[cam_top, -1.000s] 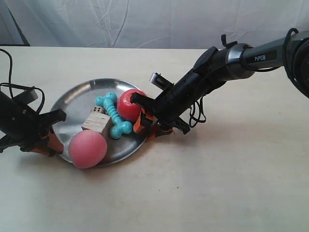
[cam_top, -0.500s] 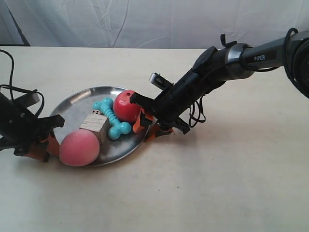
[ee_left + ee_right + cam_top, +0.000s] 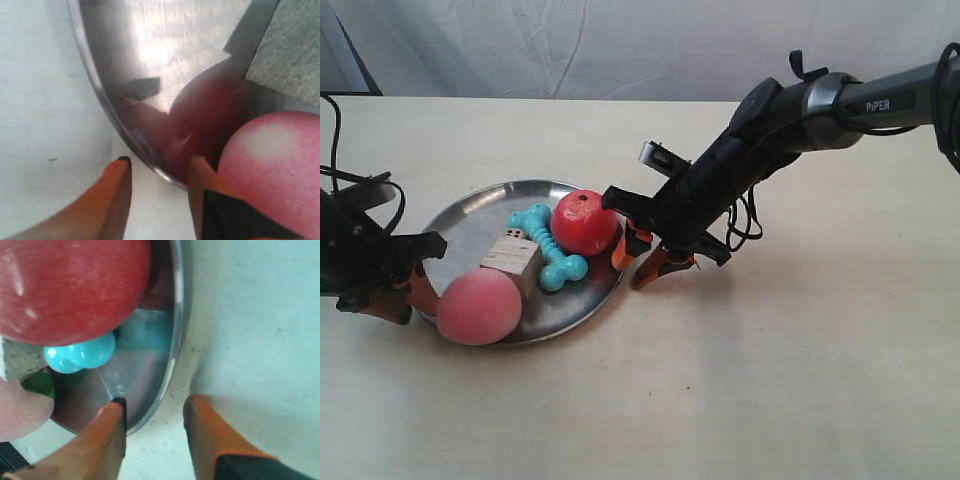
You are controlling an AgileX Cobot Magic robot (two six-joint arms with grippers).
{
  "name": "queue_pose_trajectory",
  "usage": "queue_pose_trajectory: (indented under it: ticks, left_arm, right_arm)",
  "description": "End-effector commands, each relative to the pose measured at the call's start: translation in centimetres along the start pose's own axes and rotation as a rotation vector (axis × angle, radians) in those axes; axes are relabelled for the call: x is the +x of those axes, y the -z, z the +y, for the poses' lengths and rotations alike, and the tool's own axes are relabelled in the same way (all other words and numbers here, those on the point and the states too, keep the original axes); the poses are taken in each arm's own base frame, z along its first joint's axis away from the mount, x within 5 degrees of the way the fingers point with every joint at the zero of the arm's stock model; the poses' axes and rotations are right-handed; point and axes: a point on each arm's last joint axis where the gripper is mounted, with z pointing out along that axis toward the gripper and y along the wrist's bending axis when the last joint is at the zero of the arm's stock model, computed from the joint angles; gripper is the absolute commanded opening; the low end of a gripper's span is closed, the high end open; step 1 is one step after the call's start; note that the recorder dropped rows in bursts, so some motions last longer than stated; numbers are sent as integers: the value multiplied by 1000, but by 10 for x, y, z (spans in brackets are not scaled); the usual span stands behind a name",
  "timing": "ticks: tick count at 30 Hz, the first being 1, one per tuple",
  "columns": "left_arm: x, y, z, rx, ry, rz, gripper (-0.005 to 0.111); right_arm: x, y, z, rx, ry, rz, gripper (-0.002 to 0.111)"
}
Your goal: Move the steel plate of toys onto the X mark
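Note:
The steel plate (image 3: 470, 225) lies on the table and holds the pink ball (image 3: 478, 306), the red ball (image 3: 584, 222), the turquoise bone (image 3: 548, 249) and the wooden die (image 3: 512, 260). My left gripper (image 3: 408, 297) is at the plate's edge by the pink ball. In the left wrist view it (image 3: 160, 161) is open, with the rim (image 3: 100, 100) between its fingers and untouched. My right gripper (image 3: 635, 262) sits at the opposite edge near the red ball (image 3: 70, 285). It (image 3: 156, 402) is open too, straddling the rim (image 3: 176, 315). No X mark shows in any view.
A white cloth backdrop (image 3: 620, 45) hangs behind the beige table (image 3: 800, 380). Black cables (image 3: 340, 180) trail from the left arm. The right arm (image 3: 790, 120) reaches in from the exterior view's upper right.
The plate and its toys slid a little toward the exterior view's left. The right gripper drew slightly back from the rim; the left gripper's fingers spread and shifted left with the plate.

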Motion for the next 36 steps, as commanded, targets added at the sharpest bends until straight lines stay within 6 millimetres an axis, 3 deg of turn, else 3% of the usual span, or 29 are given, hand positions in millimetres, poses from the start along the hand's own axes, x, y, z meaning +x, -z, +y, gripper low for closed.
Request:
queue_pose_trajectory:
  ticks: [1,10,18,20,22,24,31,36]
  left_arm:
    - [1,7,-3,1,-3,-31,37]
    - [7,13,-7,8,-25,-1,35]
    - [14,49,-22,2,-87,-131,21]
    - [17,61,-27,1,-107,-180,14]
    - [21,74,-32,2,-126,-233,4]
    - [26,87,-38,5,-142,-296,0]
    - [54,136,-60,29,-219,-543,0]
    - [90,165,-69,17,-268,-774,0]
  right_arm:
    - [0,5,1,2,8,0,40]
    - [5,20,9,37,67,8,40]
    - [20,70,28,220,202,-45,39]
    - [26,87,34,277,232,-70,33]
    - [33,105,41,315,266,-96,19]
    - [42,123,51,333,306,-136,0]
    - [104,187,83,317,418,-386,0]
    - [157,219,85,314,490,-617,0]
